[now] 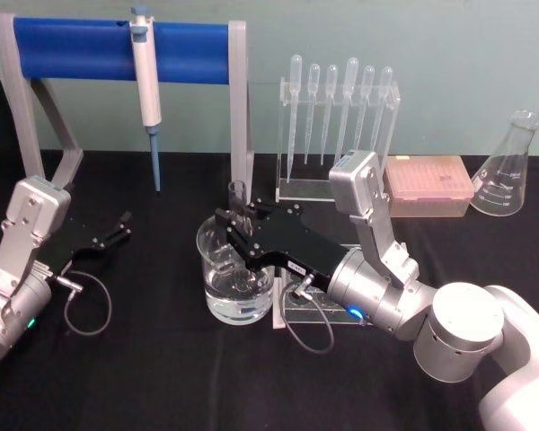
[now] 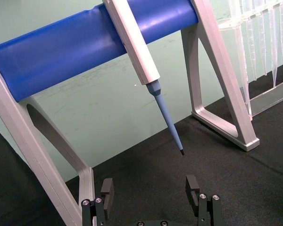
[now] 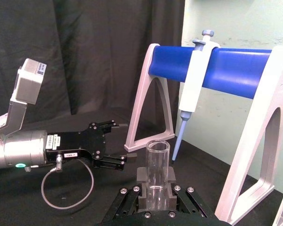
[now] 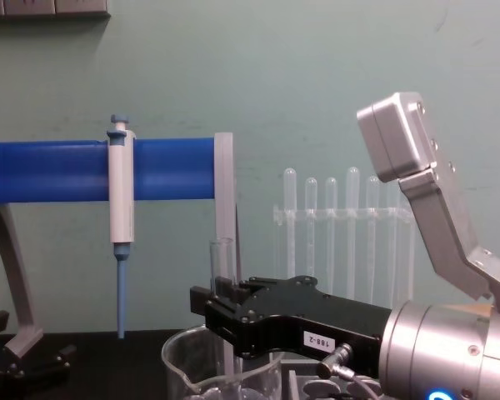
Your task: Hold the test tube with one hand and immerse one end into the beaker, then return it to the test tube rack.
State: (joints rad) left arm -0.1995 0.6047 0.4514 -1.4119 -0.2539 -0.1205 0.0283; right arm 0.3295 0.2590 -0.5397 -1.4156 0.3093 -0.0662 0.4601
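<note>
Over the beaker at mid-table, the test tube stands upright, open rim up, its lower part going down inside the glass; whether it meets the water I cannot tell. The right gripper clamps it between narrowed fingers. Well apart on the left, the left gripper sits low over the black table, fingers spread wide, before the blue pipette stand.

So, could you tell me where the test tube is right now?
The test tube stands upright, centre of the head view, clamped in the right gripper, its lower end inside the beaker, before the pipette rack.
</note>
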